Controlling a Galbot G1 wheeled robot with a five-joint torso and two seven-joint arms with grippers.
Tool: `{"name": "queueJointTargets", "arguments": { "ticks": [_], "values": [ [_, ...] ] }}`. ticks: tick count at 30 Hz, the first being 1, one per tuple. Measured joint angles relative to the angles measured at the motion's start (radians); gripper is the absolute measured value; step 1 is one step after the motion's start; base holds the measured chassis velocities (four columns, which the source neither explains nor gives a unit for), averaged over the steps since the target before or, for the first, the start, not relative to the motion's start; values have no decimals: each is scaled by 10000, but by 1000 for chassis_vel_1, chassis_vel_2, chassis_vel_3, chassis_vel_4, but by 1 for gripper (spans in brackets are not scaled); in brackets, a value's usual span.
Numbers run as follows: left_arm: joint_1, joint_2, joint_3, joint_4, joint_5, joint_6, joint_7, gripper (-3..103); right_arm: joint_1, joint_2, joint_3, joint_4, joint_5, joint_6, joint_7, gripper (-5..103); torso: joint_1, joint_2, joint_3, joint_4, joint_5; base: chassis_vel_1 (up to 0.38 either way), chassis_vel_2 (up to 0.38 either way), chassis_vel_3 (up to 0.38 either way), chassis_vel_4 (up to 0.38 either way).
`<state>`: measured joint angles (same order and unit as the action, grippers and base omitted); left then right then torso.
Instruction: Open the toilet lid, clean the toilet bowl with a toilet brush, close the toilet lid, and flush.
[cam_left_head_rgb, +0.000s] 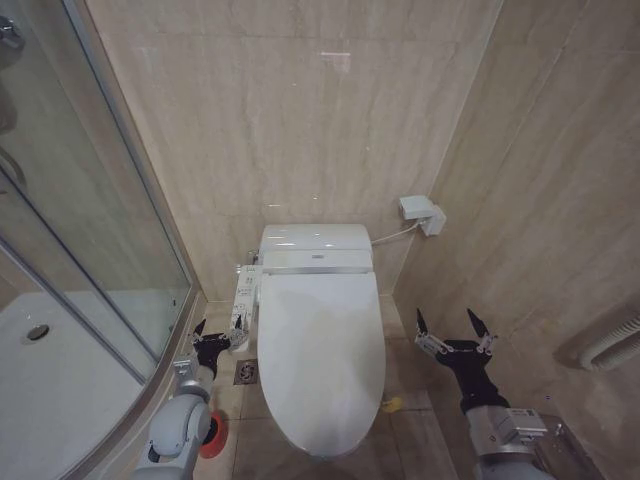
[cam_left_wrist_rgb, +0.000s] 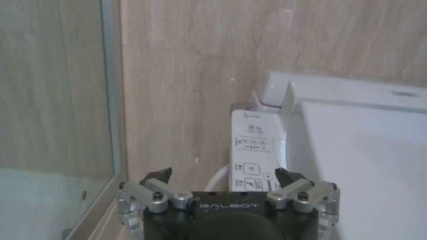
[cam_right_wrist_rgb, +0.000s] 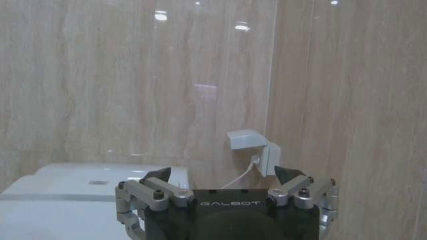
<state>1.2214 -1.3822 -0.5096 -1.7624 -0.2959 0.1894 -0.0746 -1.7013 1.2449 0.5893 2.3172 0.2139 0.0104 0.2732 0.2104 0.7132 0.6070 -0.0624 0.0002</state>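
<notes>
The toilet lid (cam_left_head_rgb: 322, 350) is down, a glossy white oval covering the toilet bowl, which is hidden under it. My left gripper (cam_left_head_rgb: 215, 338) hovers low at the toilet's left side, open and holding nothing, close to the side control panel (cam_left_head_rgb: 241, 300). The left wrist view shows that gripper (cam_left_wrist_rgb: 222, 176) facing the panel (cam_left_wrist_rgb: 253, 160) with the lid (cam_left_wrist_rgb: 360, 150) beside it. To the right of the toilet my right gripper (cam_left_head_rgb: 453, 328) is open and holding nothing; in its wrist view the gripper (cam_right_wrist_rgb: 223, 173) points at the wall. A red holder cup (cam_left_head_rgb: 213, 436) peeks out behind my left arm; the toilet brush is hidden.
A curved glass shower screen (cam_left_head_rgb: 120, 250) and white shower tray (cam_left_head_rgb: 50, 370) close off the left. Tiled walls stand behind and to the right, with a socket box (cam_left_head_rgb: 421, 213) and cable. A floor drain (cam_left_head_rgb: 247, 372) and a small yellow object (cam_left_head_rgb: 393, 404) lie beside the toilet.
</notes>
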Motion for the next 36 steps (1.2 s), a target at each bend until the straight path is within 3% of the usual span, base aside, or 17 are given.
{"name": "queueJointTargets", "arguments": {
  "ticks": [3,10,18,21,22,24,26,29,31,36],
  "values": [
    [85,6,-11,-233,80,9,-10,100,0,0,0,0,0,0,0,100,0,0,0,-5,-5,0,0,0,0],
    [1134,164,-324,-2621,1011,-500,-248,100,0,0,0,0,0,0,0,100,-1,1,-2,0,3,0,0,0,0],
    [1251,183,-354,-2836,1114,-563,-283,100,0,0,0,0,0,0,0,100,-1,1,-1,-4,-3,0,0,0,0],
    [1378,210,-488,-3037,974,-584,-257,100,1,0,-1,0,1,0,-1,100,0,0,-1,-8,-6,0,0,0,0],
    [1686,300,-812,-3487,573,-670,-158,100,-1,0,0,0,0,0,0,100,0,0,0,-12,-10,0,0,0,0],
    [2199,450,-1407,-4238,-87,-860,-8,100,1,0,0,0,0,0,0,100,-3,2,-3,8,10,0,0,0,0],
    [2584,518,-1794,-4465,-495,-1375,376,100,-2,0,0,0,0,0,-1,100,-2,1,-1,-5,-14,0,0,0,0],
    [2955,558,-2029,-4538,-625,-1763,508,100,0,0,-1,-1,0,0,-1,100,-3,2,-3,-3,5,0,0,0,0],
    [3212,549,-2076,-4436,-569,-1881,337,100,0,0,0,0,0,1,-1,100,-3,1,-2,-7,-9,0,0,0,0],
    [3445,449,-2085,-4317,-537,-1691,-32,100,0,0,0,0,0,0,-1,100,-3,2,-2,-6,-5,0,0,0,0]
  ]
}}
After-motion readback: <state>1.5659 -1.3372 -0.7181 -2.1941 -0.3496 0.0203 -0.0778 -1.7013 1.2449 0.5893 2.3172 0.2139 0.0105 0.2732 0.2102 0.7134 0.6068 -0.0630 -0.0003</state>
